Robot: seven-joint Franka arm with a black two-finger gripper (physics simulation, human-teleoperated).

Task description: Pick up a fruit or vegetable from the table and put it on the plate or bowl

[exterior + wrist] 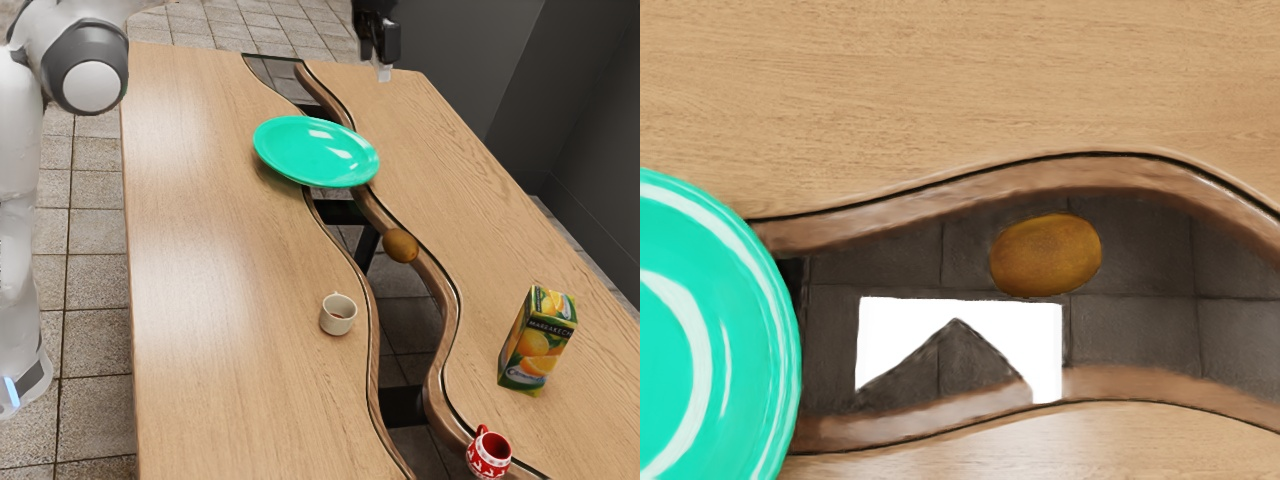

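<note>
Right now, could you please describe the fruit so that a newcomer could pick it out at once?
Find the winding gap between the two wooden tabletops, which the green plate overhangs. Follow it from the plate toward the juice carton: the kiwi rests between the gap's curved rims. It is the only small, brown, egg-shaped thing; the nearby cup is white and open-topped.

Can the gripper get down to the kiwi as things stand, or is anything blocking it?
Probably yes. The gripper hangs above the far end of the table, and nothing stands over the kiwi. It sits over the gap, between the curved rims, apart from the green plate, so it might roll.
</note>
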